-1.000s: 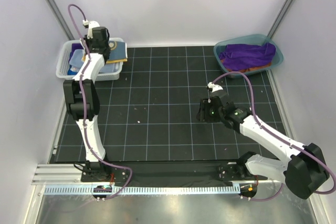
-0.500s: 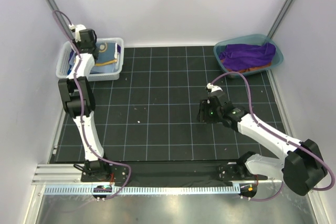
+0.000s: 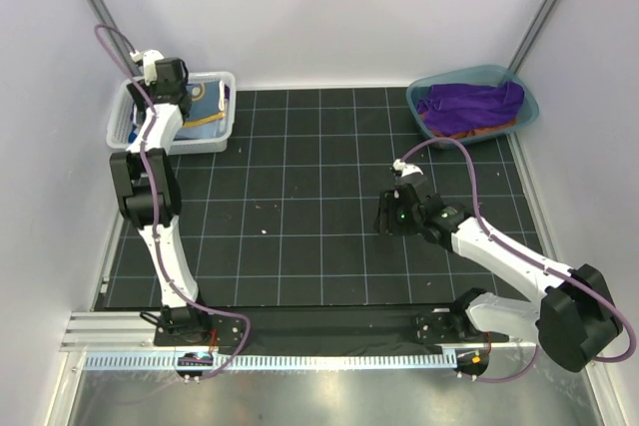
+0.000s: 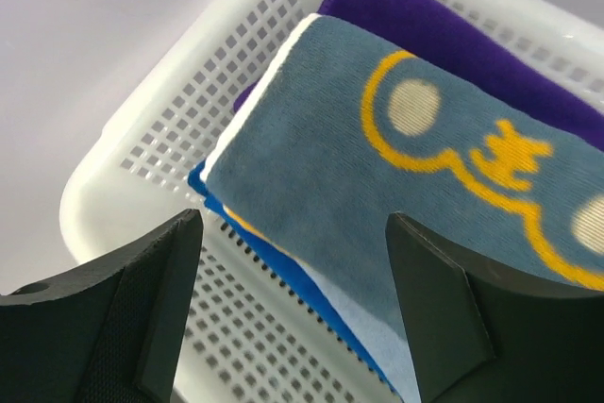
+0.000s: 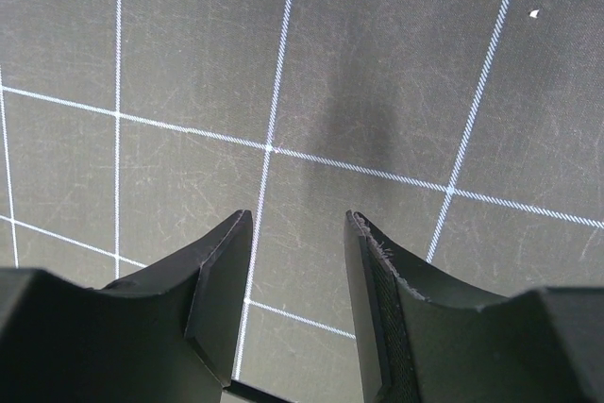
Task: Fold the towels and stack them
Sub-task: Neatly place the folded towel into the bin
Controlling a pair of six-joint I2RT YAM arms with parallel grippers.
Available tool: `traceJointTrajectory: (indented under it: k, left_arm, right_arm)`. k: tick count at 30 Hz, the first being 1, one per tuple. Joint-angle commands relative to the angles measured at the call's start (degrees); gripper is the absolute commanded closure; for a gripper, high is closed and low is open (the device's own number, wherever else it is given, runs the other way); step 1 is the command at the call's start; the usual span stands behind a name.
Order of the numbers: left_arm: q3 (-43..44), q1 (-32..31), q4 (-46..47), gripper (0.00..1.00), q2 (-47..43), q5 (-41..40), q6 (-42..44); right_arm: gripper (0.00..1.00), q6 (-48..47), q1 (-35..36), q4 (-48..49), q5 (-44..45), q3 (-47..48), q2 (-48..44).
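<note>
A stack of folded towels lies in the white mesh basket (image 3: 120, 129). On top is a grey-blue towel with yellow print (image 4: 377, 167), over a deep purple towel (image 4: 453, 35) and bright blue and pale layers. My left gripper (image 4: 294, 224) hovers just over the stack's near end, open, holding nothing; from above, this left gripper (image 3: 168, 87) is at the basket's left part. A crumpled purple towel (image 3: 474, 102) lies on an orange one (image 3: 469, 132) in the teal tub (image 3: 529, 112). My right gripper (image 5: 297, 219) is open and empty above the bare mat, right of centre, where the top view shows the right gripper (image 3: 387, 214).
The black gridded mat (image 3: 300, 197) covers the table between the basket at the back left and the tub at the back right. White walls close in on both sides and the back. Both arm bases stand on the metal rail (image 3: 319, 331) at the near edge.
The left gripper has opened and let go of the folded grey-blue towel, which now rests in the basket; the arm shifted left over the basket. The right arm barely moved.
</note>
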Motion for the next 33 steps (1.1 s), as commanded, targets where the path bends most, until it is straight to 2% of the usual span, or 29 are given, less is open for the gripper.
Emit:
traceJointTrajectory:
  k: [1, 6, 13, 17, 21, 23, 24, 27, 28, 31, 33]
  left_arm:
    - [-1.38, -3.11, 4.25, 0.18, -7.68, -0.5, -2.57]
    - [-7.53, -8.3, 4.87, 0.18, -12.33, 2.74, -6.78]
    - [-21.41, -15.59, 3.03, 0.18, -24.19, 8.35, -16.36]
    - [-29.23, -20.95, 0.74, 0.18, -35.41, 12.5, -20.5]
    - [-36.0, -32.7, -4.61, 0.18, -44.04, 11.01, -21.73]
    - [-38.03, -36.76, -7.51, 0.18, -48.44, 10.4, -22.7]
    - [-39.43, -41.74, -8.65, 0.18, -49.59, 9.87, -22.97]
    - [-40.06, -49.59, -14.71, 0.17, -52.85, 5.84, -23.14]
    - [-39.63, -54.14, -16.38, 0.17, -53.47, 5.13, -23.14]
    - [-39.44, -59.09, -22.63, 0.17, -56.19, 4.59, -24.46]
    - [-39.97, -60.07, -25.88, 0.17, -58.21, 5.82, -25.08]
  right_arm:
    - [0.48, -0.73, 0.05, 2.72, 0.15, -0.14, -1.47]
    - [0.46, -0.72, 0.05, 2.37, 1.99, -0.05, -3.31]
    - [0.31, -0.73, 0.05, 0.0, 7.44, 0.74, -10.15]
    - [0.21, 0.33, -0.03, -0.88, 9.11, 0.83, -13.85]
    - [0.06, 1.03, -0.03, -1.58, 9.91, 1.09, -16.5]
    - [0.03, 1.21, -0.03, -2.63, 10.79, 1.62, -17.28]
    - [0.0, 1.38, -0.03, -2.99, 11.05, 1.97, -17.38]
    - [0.0, 1.12, -0.03, -3.52, 11.05, 2.41, -18.25]
    - [0.0, 1.12, -0.03, -3.69, 11.23, 2.5, -18.26]
    - [0.0, 1.12, 0.05, -5.53, 12.19, 3.46, -17.47]
    - [0.0, 1.47, -0.03, -6.15, 13.16, 3.38, -17.64]
